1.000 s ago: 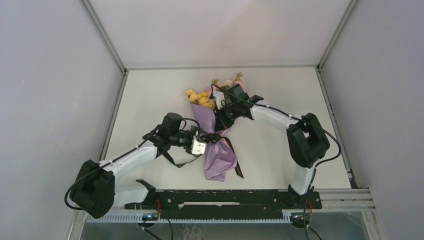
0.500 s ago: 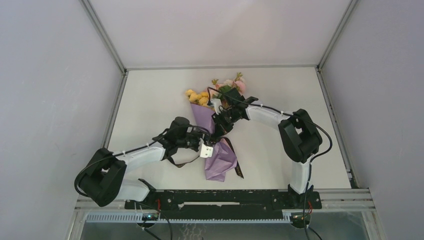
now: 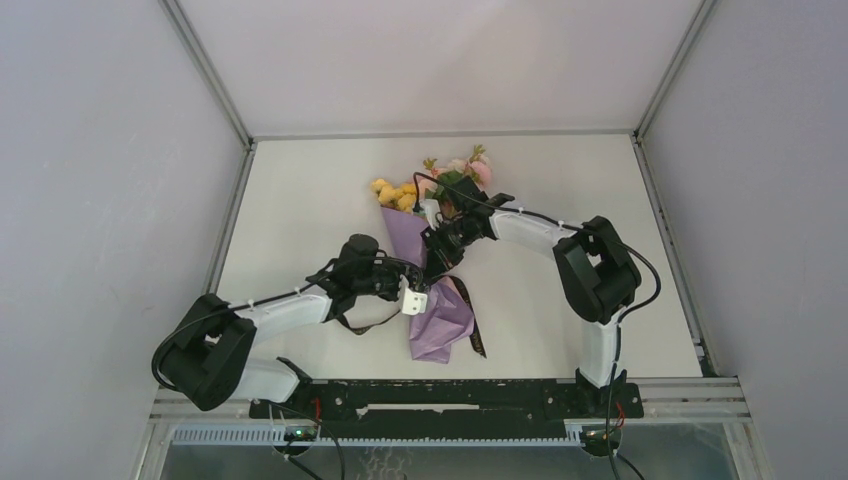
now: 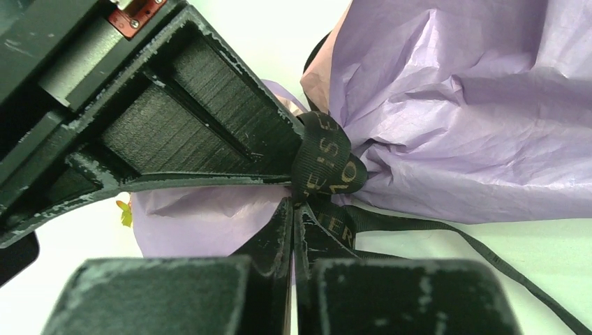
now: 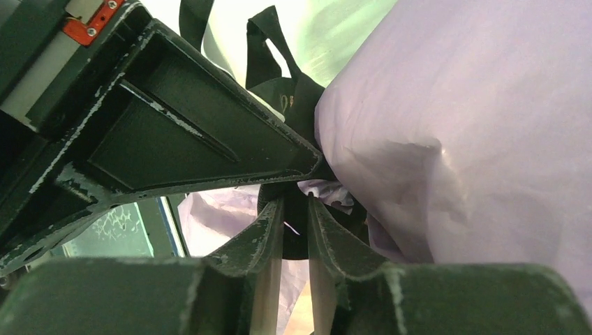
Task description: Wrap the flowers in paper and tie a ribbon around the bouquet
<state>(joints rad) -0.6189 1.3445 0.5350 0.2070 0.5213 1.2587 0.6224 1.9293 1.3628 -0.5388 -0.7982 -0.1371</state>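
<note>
The bouquet lies mid-table: yellow and pink flowers [image 3: 400, 193] at the far end, purple paper [image 3: 438, 318] wrapped as a cone toward me. A black ribbon [image 3: 470, 322] with light lettering circles the cone's waist, and its tails trail on the table. In the left wrist view the ribbon [image 4: 328, 164] bunches into a knot against the paper [image 4: 454, 105]. My left gripper [image 4: 293, 206] is shut on the ribbon just below that knot, at the waist [image 3: 418, 292]. My right gripper [image 5: 297, 202] stands slightly open from the far side [image 3: 440, 250], with a dark ribbon loop [image 5: 293, 98] between its tips, beside the paper [image 5: 475, 139].
The white table [image 3: 300, 200] is boxed in by grey walls and metal edge rails. A black mounting rail [image 3: 450, 400] with both arm bases runs along the near edge. Loose ribbon tails lie left and right of the cone's lower end.
My left arm reached right to the bouquet's waist and its gripper went from open to shut on the ribbon. My right gripper shifted slightly nearer and its jaws parted a little.
</note>
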